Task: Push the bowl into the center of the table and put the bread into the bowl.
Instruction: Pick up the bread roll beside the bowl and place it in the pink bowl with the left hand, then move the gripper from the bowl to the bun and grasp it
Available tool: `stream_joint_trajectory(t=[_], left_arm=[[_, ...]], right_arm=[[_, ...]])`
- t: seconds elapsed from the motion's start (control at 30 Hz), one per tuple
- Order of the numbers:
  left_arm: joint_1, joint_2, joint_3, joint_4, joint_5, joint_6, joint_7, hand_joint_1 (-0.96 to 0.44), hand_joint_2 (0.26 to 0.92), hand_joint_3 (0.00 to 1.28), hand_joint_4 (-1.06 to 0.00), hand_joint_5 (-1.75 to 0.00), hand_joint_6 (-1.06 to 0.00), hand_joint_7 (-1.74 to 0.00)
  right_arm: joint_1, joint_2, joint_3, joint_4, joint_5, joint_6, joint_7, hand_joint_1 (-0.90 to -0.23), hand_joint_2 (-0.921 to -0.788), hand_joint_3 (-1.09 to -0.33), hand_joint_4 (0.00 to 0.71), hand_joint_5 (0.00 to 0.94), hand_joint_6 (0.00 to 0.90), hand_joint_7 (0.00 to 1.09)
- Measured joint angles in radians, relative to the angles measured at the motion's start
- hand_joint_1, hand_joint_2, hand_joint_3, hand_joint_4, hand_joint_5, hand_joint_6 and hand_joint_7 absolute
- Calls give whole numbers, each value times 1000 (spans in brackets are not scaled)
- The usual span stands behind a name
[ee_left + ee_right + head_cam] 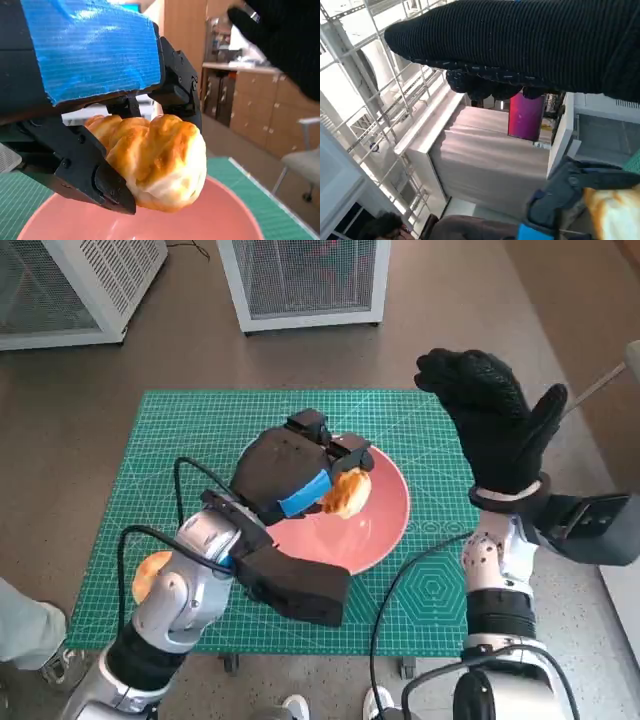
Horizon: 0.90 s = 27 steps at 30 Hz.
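The pink bowl (375, 525) sits near the middle of the green cutting mat (180, 440). My left hand (290, 475) holds a golden bread roll (345, 492) over the bowl's middle. In the left wrist view the roll (160, 167) is pinched between black fingers (90, 170), a little above the bowl's inside (210, 220). My right hand (495, 420) is raised at the mat's right edge with its fingers apart and nothing in it; its glove (520, 45) fills the right wrist view's top.
A second roll (150, 575) lies on the mat's near left, partly behind my left forearm. Two white mesh cabinets (305, 280) stand on the floor beyond the table. A person's foot (55, 665) shows at the lower left.
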Motion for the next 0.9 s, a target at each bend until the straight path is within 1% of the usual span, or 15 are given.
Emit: stream_joint_trajectory(t=[0.03, 0.07, 0.1, 0.13, 0.17, 0.2, 0.27, 0.37, 0.5, 0.6, 0.7, 0.9], left_arm=[[1, -5, -3, -1, 5, 13, -10, 17, 905, 158, -488, -1146, -522, -1096], [4, -9, -5, -4, 14, 26, -22, 39, 894, 139, -468, -802, -509, -799], [8, -12, -7, -10, 25, 40, -33, 24, 878, 103, -423, -521, -478, -544], [13, -14, -11, -18, 33, 53, -46, 19, 873, 87, -408, -418, -471, -446], [18, -14, -14, -27, 40, 67, -60, -14, 855, 57, -355, -268, -440, -293], [23, -15, -17, -37, 46, 80, -78, -26, 848, 47, -335, -214, -429, -238], [29, -16, -21, -52, 59, 102, -112, -97, 816, 20, -265, -88, -387, -101], [31, -15, -21, -77, 74, 132, -165, -183, 797, 8, -188, -29, -353, -33], [31, -12, -14, -126, 77, 169, -233, -256, 791, 3, -111, -6, -319, -7], [35, -12, -6, -170, 77, 191, -267, -287, 790, 2, -93, -2, -306, -3], [47, -12, 6, -213, 77, 201, -281, -313, 789, 1, -83, -1, -299, -1], [113, -7, 49, -315, 57, 206, -303, -324, 787, 0, -82, -1, -297, -1]], right_arm=[[0, 0, 0, -1, 0, 0, -1, -441, -921, -455, 535, 0, 702, 11], [0, 0, 1, -2, 0, 0, -3, -441, -921, -455, 534, 0, 702, 11], [1, 1, 1, -2, -1, 0, -4, -441, -921, -455, 533, 0, 701, 10], [1, 1, 1, -2, -1, 0, -6, -441, -921, -455, 533, 0, 701, 10], [1, 1, 1, -2, -1, 0, -7, -442, -921, -455, 532, 0, 700, 10], [2, 0, 1, -2, -1, 0, -8, -442, -921, -455, 532, 0, 700, 10], [3, 0, 1, -2, -1, 0, -9, -442, -921, -455, 531, 0, 700, 9], [4, 0, 2, -2, -2, 0, -10, -441, -921, -454, 530, 0, 699, 9], [4, 0, 3, -1, -2, -1, -12, -439, -921, -453, 531, 0, 700, 9], [4, 1, 5, 0, -2, -1, -12, -439, -921, -452, 532, 1, 700, 10], [4, 1, 6, 1, -2, -1, -12, -443, -921, -449, 532, 1, 704, 11], [4, 3, 6, 1, -1, 1, -12, -450, -921, -433, 534, 1, 711, 15]])
